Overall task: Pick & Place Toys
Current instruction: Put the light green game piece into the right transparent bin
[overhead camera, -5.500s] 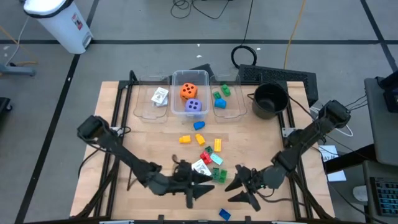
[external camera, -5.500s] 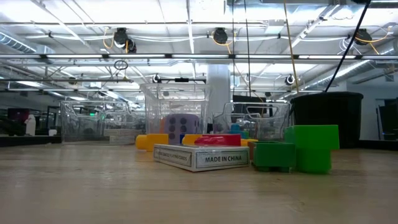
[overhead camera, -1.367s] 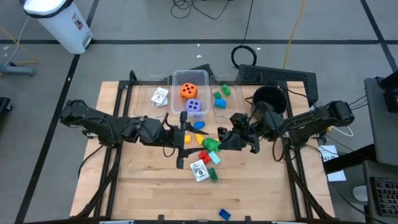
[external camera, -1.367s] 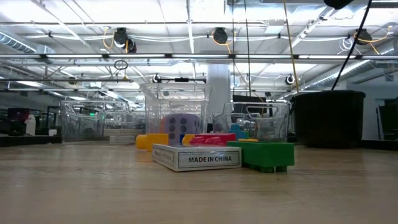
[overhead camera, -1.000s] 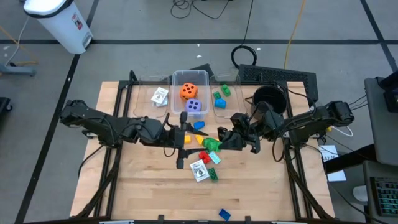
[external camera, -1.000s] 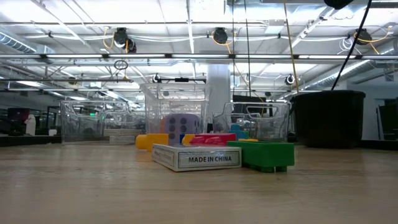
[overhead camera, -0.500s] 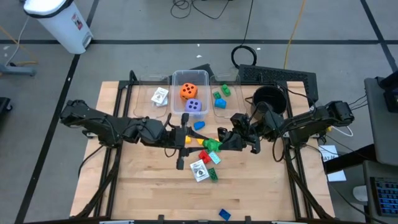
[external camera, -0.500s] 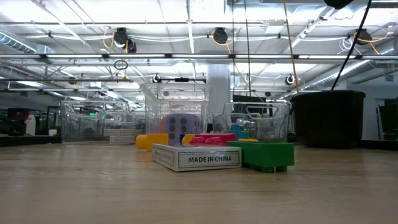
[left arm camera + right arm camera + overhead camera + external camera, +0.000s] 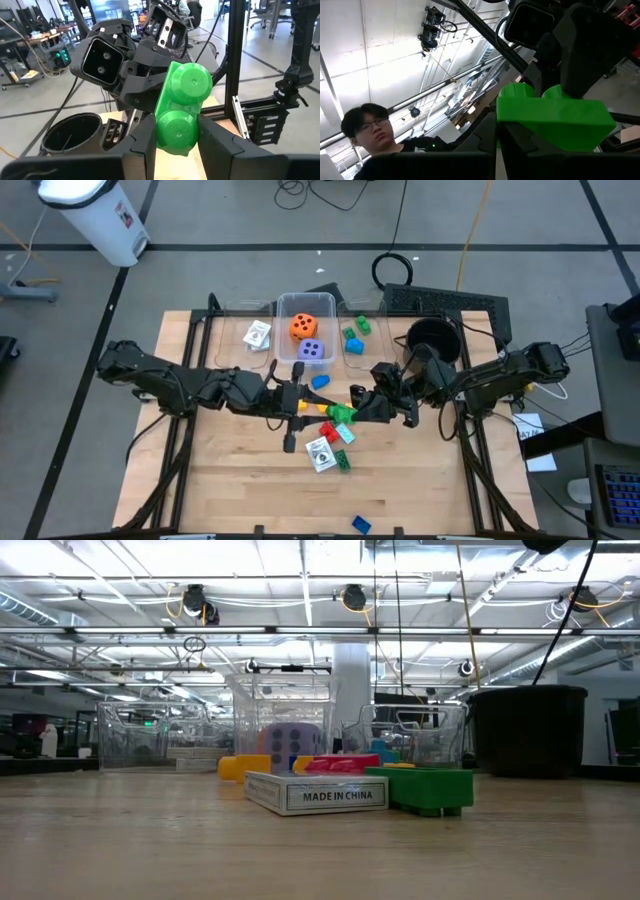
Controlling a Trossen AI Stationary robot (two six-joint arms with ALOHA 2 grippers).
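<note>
A green two-stud brick (image 9: 341, 413) hangs above the middle of the table between both grippers. My left gripper (image 9: 303, 403) reaches it from the table's left and my right gripper (image 9: 355, 408) from the right; both are shut on it. Loose toys lie below: a card box (image 9: 321, 452) flat on the wood, a low green brick (image 9: 420, 790), and yellow (image 9: 357, 391), red (image 9: 325, 428) and blue (image 9: 320, 381) bricks. The orange die (image 9: 303, 328) and purple die (image 9: 312, 351) sit in the middle clear bin. My left gripper pinches the green brick's stud end (image 9: 176, 131) between its two fingers (image 9: 145, 142), coming level from the table's left. The brick is clear of the table, its studs facing my left wrist. My right gripper holds the brick's other end by its lower edge (image 9: 506, 119) at the tips of its shut fingers (image 9: 487, 134), coming from the table's right. The brick juts out past the fingertips.
Three clear bins line the far edge: cards (image 9: 258, 335) in the left one, bricks (image 9: 355, 335) in the right one. A black pot (image 9: 433, 340) stands at the far right. A blue brick (image 9: 360, 524) lies at the near edge. A person (image 9: 370, 127) shows beyond the table.
My left gripper has risen and moved toward the table's far edge, up to the green brick that my right gripper keeps still in the air. That brick has been lifted off the table; the other toys have hardly moved.
</note>
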